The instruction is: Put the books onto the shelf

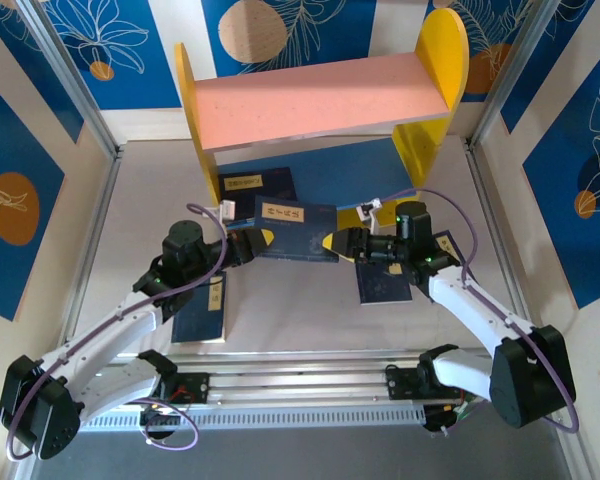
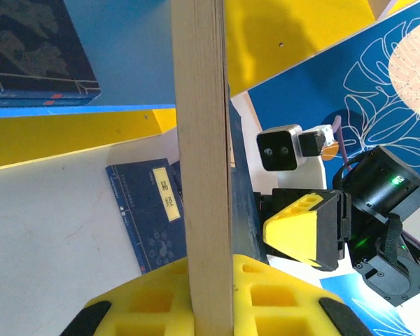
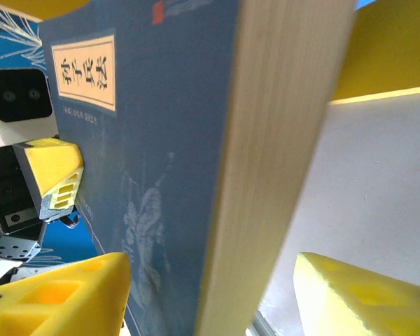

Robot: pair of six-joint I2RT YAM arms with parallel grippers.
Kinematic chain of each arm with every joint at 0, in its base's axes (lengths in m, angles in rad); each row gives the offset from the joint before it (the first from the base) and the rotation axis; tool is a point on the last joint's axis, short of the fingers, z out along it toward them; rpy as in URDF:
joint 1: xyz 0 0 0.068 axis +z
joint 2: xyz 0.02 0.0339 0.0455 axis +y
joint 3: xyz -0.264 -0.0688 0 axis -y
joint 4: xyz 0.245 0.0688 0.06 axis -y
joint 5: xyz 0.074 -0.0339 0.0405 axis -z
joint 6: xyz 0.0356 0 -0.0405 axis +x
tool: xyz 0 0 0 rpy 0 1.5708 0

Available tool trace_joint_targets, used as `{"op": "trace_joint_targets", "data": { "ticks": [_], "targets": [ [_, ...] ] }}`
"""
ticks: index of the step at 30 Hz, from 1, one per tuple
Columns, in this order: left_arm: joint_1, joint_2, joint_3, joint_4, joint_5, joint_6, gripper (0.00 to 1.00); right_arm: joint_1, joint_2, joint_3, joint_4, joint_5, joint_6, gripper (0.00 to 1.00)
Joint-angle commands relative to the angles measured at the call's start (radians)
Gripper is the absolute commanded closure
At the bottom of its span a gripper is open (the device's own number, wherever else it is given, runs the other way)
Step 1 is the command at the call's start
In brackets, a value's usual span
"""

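Top external, mid-frame: left gripper (image 1: 260, 242) clamps the book (image 1: 298, 230), right gripper (image 1: 335, 243) gapes around it and is closing to grip it too.

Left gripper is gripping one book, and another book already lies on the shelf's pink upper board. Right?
Not quite. The left gripper does grip a book, but the other book lies on the blue lower board, beneath the pink upper board. The top external view shows it.
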Motion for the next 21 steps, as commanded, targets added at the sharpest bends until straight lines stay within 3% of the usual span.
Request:
{"op": "trace_joint_targets", "data": {
  "ticks": [1, 3, 8, 15, 21],
  "targets": [
    [0.004, -0.029, -0.011, 0.093, -0.014, -0.008, 1.0, 0.031, 0.02, 0.032, 0.03, 0.014, 0.014, 0.41],
    [0.005, -0.035, -0.019, 0.097, -0.022, -0.007, 1.0, 0.043, 0.029, 0.04, 0.045, 0.015, 0.02, 0.46],
    [0.003, -0.049, -0.039, 0.095, -0.047, -0.004, 1.0, 0.054, 0.045, 0.066, 0.047, 0.009, 0.013, 0.78],
    [0.004, -0.051, -0.041, 0.086, -0.043, -0.004, 1.0, 0.053, 0.045, 0.104, 0.005, 0.012, -0.031, 0.98],
    [0.005, -0.04, -0.008, 0.022, -0.029, 0.009, 0.64, 0.048, 0.033, 0.137, -0.045, 0.023, -0.094, 1.0]
  ]
}}
